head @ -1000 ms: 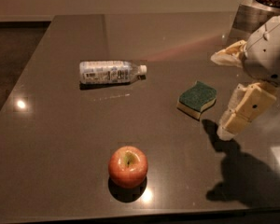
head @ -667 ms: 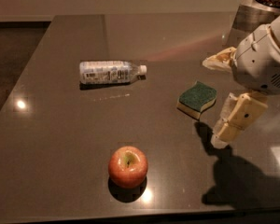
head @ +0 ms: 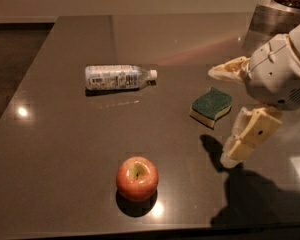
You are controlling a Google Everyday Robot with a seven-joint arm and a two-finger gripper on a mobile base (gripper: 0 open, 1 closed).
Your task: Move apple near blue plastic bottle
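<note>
Nearest: apple (head: pixel 136 178) sits upright on the dark table (head: pixel 60 154), stem dimple up, close to the near edge and roughly centre. Nothing is touching it. A glare spot lies on the tabletop just right of its base.

Right side, mid-depth: gripper (head: pixel 221 116) comes in from the right edge on a bulky white wrist. It is released, with the fingers spread wide and nothing in them. One finger points left on the far side, the other angles down toward the near side. Its shadow falls on the table near the lower fingertip. The gripper is well above the surface. It is well apart from the apple.

Green-and-yellow wavy sponge (head: pixel 211 106) lies flat, green face up, just left of the wrist. In this view it sits between the two fingers, with no contact visible.

Farther, left of centre: blue plastic bottle (head: pixel 119 77) is on its side, white cap pointing right and label facing up. It is well apart from the apple, with bare table between them.

Far right corner: metal container (head: pixel 270 21) with dark brown contents, can't tell what.
</note>
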